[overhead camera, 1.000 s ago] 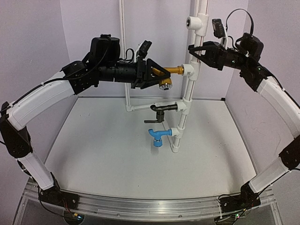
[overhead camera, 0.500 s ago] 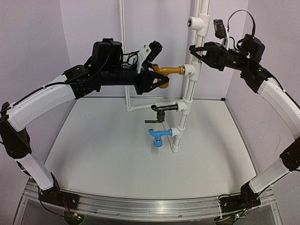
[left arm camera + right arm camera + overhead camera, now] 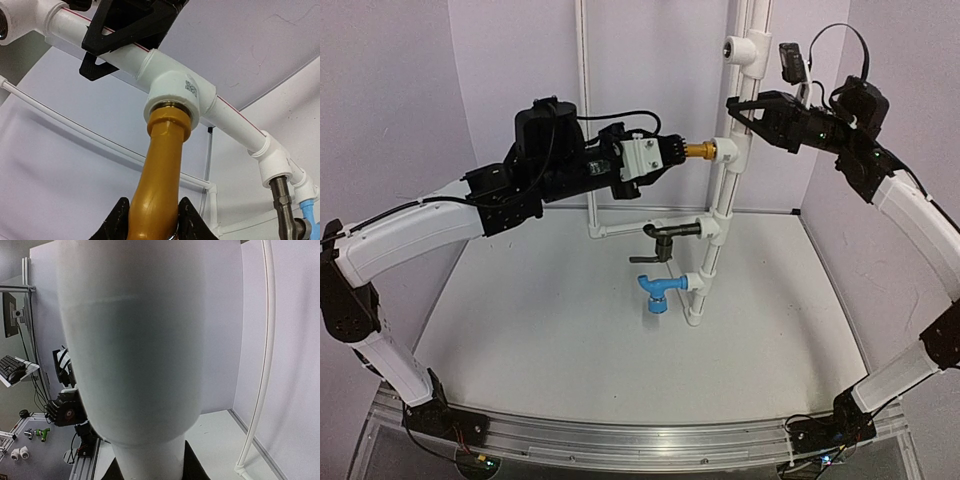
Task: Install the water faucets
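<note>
The left arm and right arm are showing white curved shells between black joints. A thin black cable is looping above the right wrist. The left gripper is showing black fingers and a white block.

no words or numbers i can read, just a small dark printed code square, too fine to make out, on the white plastic pipe tee

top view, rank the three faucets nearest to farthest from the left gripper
1. gold faucet, just below the empty top fitting of the upright pipe, gripped by the left gripper
2. black faucet, middle fitting, below it
3. blue faucet, lowest fitting
</note>
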{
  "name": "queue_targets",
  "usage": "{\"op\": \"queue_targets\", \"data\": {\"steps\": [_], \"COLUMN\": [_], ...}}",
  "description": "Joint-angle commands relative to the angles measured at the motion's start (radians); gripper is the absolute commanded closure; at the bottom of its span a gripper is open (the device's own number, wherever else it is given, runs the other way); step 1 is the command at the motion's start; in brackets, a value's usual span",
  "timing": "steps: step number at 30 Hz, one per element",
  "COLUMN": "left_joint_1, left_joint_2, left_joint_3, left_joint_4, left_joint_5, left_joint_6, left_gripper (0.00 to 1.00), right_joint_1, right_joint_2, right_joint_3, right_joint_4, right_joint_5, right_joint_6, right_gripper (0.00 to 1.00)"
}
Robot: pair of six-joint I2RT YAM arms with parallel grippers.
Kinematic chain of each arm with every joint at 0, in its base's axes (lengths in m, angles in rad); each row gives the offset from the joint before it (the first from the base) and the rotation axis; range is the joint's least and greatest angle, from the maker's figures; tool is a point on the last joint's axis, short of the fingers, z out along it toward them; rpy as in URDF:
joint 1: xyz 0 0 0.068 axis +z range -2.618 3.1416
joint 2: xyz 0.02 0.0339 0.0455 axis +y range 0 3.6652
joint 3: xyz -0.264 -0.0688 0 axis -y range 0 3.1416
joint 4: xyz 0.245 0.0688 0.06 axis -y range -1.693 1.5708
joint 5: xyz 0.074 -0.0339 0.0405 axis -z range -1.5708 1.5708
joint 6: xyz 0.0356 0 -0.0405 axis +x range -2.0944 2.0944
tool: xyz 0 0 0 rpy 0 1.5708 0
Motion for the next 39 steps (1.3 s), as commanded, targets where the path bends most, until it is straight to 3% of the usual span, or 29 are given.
{"op": "queue_targets", "data": {"steps": [1,6,11,16,18,20,22,24,27,30,39], "left_joint_1": [0.019,-0.008,-0.096,-0.103,-0.081,-0.03,0.038,0.097,0.131,0.134,0.134], "left_joint_2": [-0.04,-0.124,-0.226,-0.25,-0.213,-0.185,-0.203,-0.234,-0.253,-0.196,-0.085], "left_joint_3": [-0.026,-0.044,-0.104,0.018,0.124,0.206,0.199,0.129,0.032,0.054,0.087], "left_joint_4": [-0.002,-0.076,-0.249,-0.552,-0.72,-0.83,-0.784,-0.63,-0.433,-0.391,-0.153], "left_joint_5": [-0.207,-0.22,-0.285,-0.541,-0.544,-0.447,-0.235,-0.005,0.174,0.274,0.459], "left_joint_6": [0.155,0.011,-0.235,-0.857,-1.125,-1.335,-1.52,-1.686,-1.93,-2.154,-2.379], "left_gripper": [0.48,0.02,0.0,0.0,0.0,0.0,0.0,0.0,0.0,0.0,0.0], "right_joint_1": [0.005,0.004,0.006,0.004,0.005,0.004,0.004,0.005,0.004,0.005,0.006], "right_joint_2": [0.024,0.029,0.031,0.03,0.032,0.033,0.032,0.035,0.04,0.043,0.051], "right_joint_3": [-0.048,-0.038,-0.025,-0.027,-0.025,-0.024,-0.024,-0.021,-0.016,-0.012,0.004], "right_joint_4": [-0.236,-0.236,-0.236,-0.235,-0.235,-0.235,-0.235,-0.235,-0.236,-0.238,-0.242], "right_joint_5": [-0.04,-0.028,-0.016,-0.005,0.0,0.006,0.008,0.011,0.015,0.024,0.041], "right_joint_6": [0.202,0.204,0.201,0.199,0.197,0.193,0.188,0.185,0.176,0.168,0.162], "right_gripper": [0.92,0.92,0.92,0.91,0.89,0.86,0.84,0.82,0.79,0.77,0.72]}}
